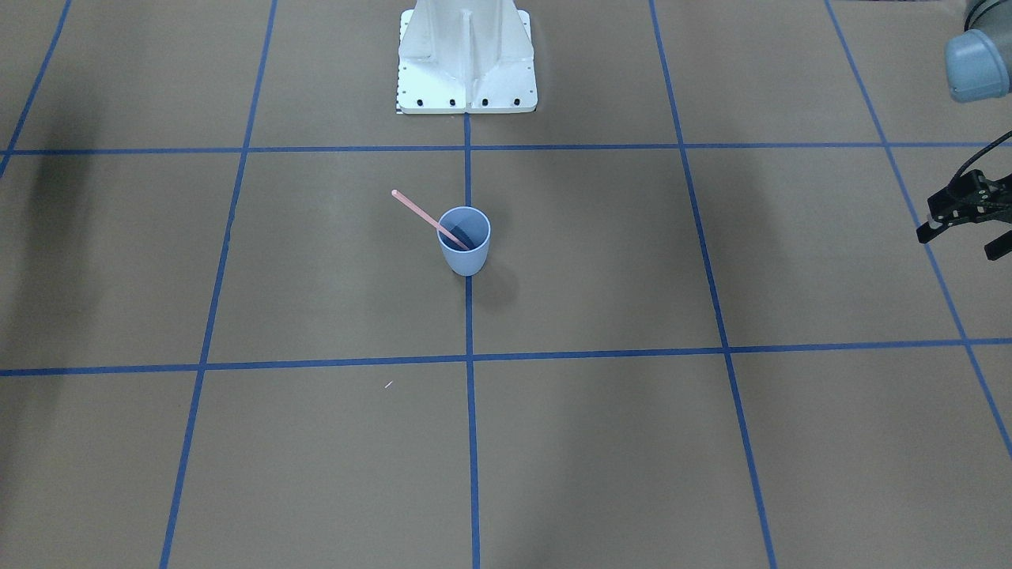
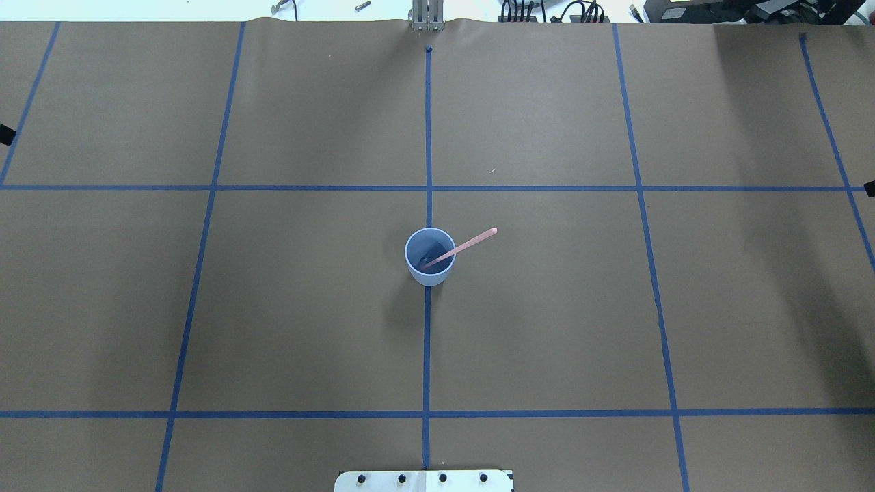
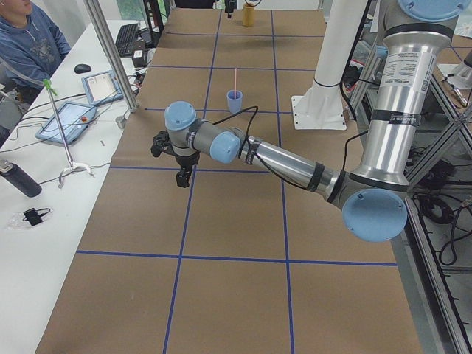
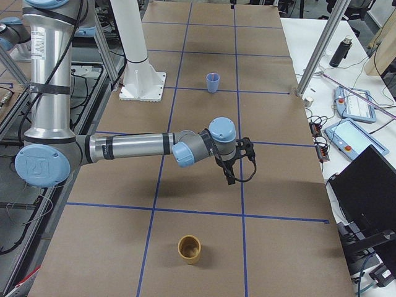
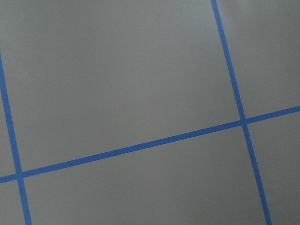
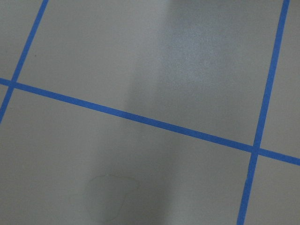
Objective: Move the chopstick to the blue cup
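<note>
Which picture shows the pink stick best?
The overhead view: the thin pink chopstick leans in the small blue cup, tip visible inside. The front-facing view shows it similarly, the side views tiny at best, the wrist views not at all.

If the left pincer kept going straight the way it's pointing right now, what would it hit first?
Most likely just the brown paper table cover. The left pincer points down, and its wrist view shows only paper crossed by blue tape lines, with nothing in between.

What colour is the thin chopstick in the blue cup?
The chopstick is pale pink, clearest in the overhead view.
</note>
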{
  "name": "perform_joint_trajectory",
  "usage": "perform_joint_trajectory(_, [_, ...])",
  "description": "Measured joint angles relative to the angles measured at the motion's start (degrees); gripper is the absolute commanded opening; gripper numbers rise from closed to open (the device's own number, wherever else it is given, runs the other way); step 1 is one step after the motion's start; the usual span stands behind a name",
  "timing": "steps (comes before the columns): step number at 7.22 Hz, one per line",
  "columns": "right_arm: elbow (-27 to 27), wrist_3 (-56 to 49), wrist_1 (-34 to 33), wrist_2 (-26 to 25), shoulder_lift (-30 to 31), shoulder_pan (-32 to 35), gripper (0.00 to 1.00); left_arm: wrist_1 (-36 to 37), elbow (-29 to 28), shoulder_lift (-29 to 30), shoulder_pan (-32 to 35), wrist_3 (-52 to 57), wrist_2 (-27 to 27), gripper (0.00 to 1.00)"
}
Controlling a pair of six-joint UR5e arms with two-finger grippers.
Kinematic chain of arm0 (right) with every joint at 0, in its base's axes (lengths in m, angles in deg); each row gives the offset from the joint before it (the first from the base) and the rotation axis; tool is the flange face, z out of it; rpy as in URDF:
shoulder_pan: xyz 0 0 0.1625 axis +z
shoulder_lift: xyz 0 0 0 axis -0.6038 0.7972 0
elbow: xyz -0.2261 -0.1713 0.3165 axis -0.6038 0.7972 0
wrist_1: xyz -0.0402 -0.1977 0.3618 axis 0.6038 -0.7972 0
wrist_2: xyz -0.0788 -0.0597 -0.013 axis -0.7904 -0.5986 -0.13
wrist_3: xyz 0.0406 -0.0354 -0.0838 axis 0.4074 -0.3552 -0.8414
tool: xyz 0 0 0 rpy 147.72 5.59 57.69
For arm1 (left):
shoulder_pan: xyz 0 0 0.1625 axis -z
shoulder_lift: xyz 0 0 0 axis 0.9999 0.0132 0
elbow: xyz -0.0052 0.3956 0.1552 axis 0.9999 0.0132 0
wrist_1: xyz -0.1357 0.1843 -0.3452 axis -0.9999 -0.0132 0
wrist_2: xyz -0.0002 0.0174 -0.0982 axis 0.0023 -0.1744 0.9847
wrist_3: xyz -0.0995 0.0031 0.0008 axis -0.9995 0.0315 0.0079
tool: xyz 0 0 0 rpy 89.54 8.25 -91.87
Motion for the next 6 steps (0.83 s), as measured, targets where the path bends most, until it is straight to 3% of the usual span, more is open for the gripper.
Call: perform_joint_trajectory(6, [-0.8,3.8,-0.2,-0.1,-2.2,-1.1,1.00,-0.1,0.7,0.1,0.1,-0.1,0.1,0.98])
